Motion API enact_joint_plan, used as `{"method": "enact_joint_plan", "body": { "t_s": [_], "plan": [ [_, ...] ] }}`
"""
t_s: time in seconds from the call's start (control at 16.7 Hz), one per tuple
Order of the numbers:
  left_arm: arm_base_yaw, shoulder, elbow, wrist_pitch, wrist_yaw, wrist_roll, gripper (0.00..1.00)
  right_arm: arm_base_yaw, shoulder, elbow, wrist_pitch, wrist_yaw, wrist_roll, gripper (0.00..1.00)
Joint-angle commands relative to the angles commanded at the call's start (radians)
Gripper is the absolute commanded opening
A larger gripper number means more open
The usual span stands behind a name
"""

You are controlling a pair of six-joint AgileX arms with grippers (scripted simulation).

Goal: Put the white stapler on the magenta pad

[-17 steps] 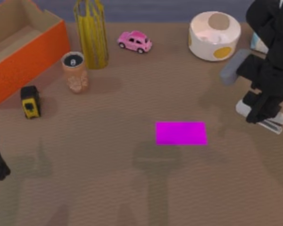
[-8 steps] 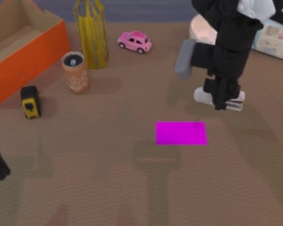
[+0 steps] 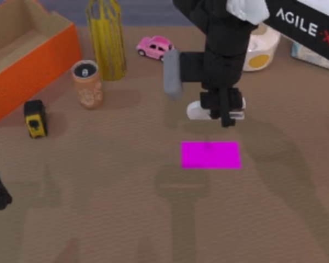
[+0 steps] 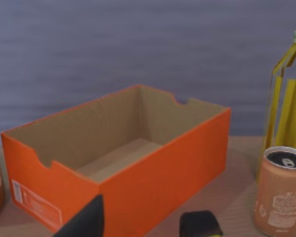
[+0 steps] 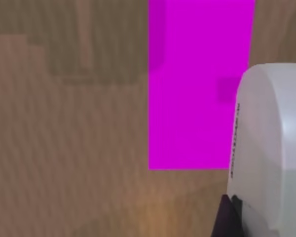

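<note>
Stapler transfer, partway: right gripper is carrying the white stapler, fingers clamped on it, above the table just short of the magenta pad; lowering and release are remaining. Left arm is sitting parked at the table's left edge.

Magenta pad bare, open tabletop around; can, bottle well apart.
</note>
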Motion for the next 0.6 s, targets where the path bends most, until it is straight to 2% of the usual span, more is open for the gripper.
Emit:
{"method": "enact_joint_plan", "body": {
  "t_s": [0.3,0.6],
  "plan": [
    [0.0,0.0,0.0,0.0,0.0,0.0,1.0,-0.006,-0.001,-0.039,0.043,0.0,0.005,0.0],
    [0.0,0.0,0.0,0.0,0.0,0.0,1.0,-0.005,0.029,-0.216,0.251,0.0,0.004,0.0]
  ]
}}
